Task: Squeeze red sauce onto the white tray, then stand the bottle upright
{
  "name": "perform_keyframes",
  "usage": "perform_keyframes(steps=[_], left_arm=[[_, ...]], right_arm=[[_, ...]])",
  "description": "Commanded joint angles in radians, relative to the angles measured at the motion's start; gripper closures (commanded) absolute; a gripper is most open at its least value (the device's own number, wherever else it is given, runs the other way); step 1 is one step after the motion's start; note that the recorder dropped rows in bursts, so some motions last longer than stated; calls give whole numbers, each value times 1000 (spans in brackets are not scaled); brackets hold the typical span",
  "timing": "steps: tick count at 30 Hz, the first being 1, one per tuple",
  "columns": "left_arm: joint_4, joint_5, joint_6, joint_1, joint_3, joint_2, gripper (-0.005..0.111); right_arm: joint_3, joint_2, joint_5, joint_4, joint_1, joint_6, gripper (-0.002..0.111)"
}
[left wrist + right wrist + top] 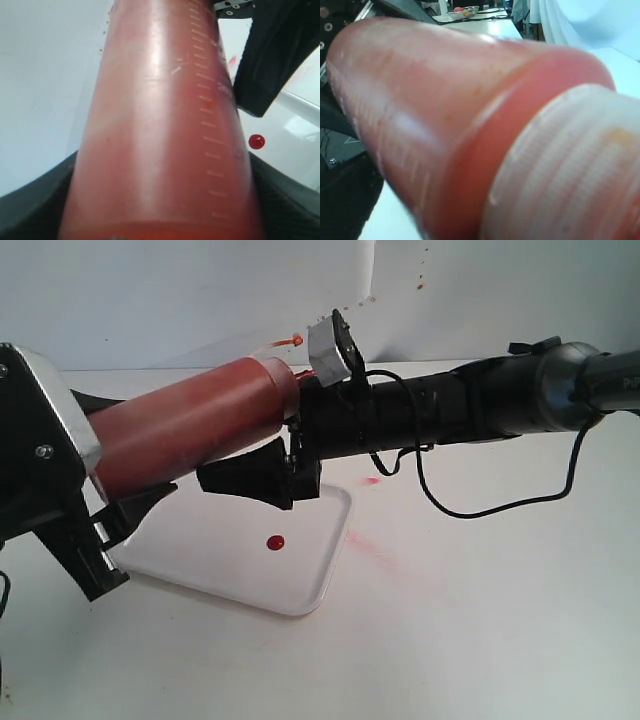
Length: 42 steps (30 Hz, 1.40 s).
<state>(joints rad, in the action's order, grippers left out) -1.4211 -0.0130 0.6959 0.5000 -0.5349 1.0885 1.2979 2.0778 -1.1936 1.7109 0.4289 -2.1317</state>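
You had the bottle (190, 425) lying almost level in your left gripper (130, 465), pinched at its base. Its nozzle end reached away from that hand into your right gripper (262, 425), whose jaws stood spread about the shoulder; whether they touched it, I couldn't tell. Below both hands lay the white tray (310, 580), with a round blob of red sauce (275, 542) under the right fingers. The squeeze looked done; next you needed to swing the base down and stand the bottle.

Ext. cam sits raised, angled down, mid-range, facing glossy white rectangular plastic tray (225, 565). Both wrist cams look v. close along translucent red-filled cylindrical squeeze bottle (190, 425), from opposite ends. Ext. + left wrist share round dark-red sauce blob (275, 542), 5 o'clock of bottle in ext.
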Motion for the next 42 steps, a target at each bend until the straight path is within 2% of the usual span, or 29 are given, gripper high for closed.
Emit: perform_keyframes(steps=[1,15,21,32,36,42], left_arm=[[2,-11,11,5,5,40,107],[17,-31,11,5,-62,214,107],[56,-73,11,5,-87,250,107],[90,-127,8,5,-110,295,107],[107,-144,6,5,-128,316,107],[180,-222,5,5,-180,379,107]], right_arm=[[7,-17,-27,34,1,-14,3],[7,-17,-27,34,1,-6,3],[7,-17,-27,34,1,44,3],[7,-17,-27,34,1,-3,4],[7,-17,-27,34,1,1,10],[7,-17,-27,34,1,1,37]])
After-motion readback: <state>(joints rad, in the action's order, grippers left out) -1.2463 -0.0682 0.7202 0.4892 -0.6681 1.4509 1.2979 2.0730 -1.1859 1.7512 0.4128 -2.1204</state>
